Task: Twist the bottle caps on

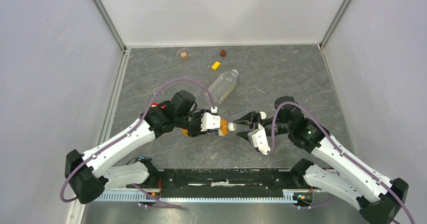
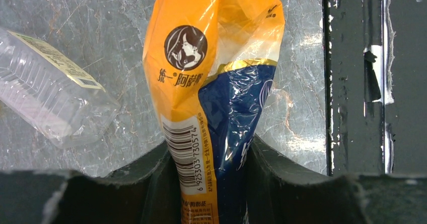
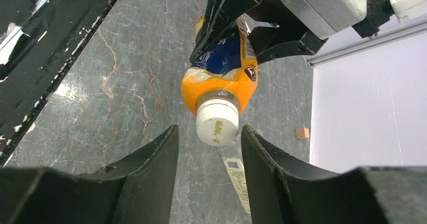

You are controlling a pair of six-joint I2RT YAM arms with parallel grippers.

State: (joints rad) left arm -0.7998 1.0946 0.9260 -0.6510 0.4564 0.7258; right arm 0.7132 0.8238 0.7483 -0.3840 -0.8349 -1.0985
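Note:
My left gripper [image 1: 217,125] [image 2: 211,148] is shut on the small orange bottle [image 1: 221,129] [image 2: 211,68] [image 3: 221,78], squeezing its dark blue label and holding it above the table with the neck toward the right arm. A white bottle cap [image 1: 231,127] [image 3: 217,122] sits on that neck. My right gripper [image 1: 237,127] [image 3: 210,131] is open, its fingertips either side of the cap with a gap showing on the left. The larger clear bottle [image 1: 223,85] [image 2: 50,103] lies on its side behind them; in the right wrist view only its pale label [image 3: 236,176] shows.
A brown cube [image 1: 184,56] [image 3: 302,133], a dark brown cylinder [image 1: 223,53] and a yellow block [image 1: 216,65] lie near the back wall. A black rail [image 1: 226,176] [image 2: 352,83] runs along the near edge between the arm bases. Grey walls close in the table.

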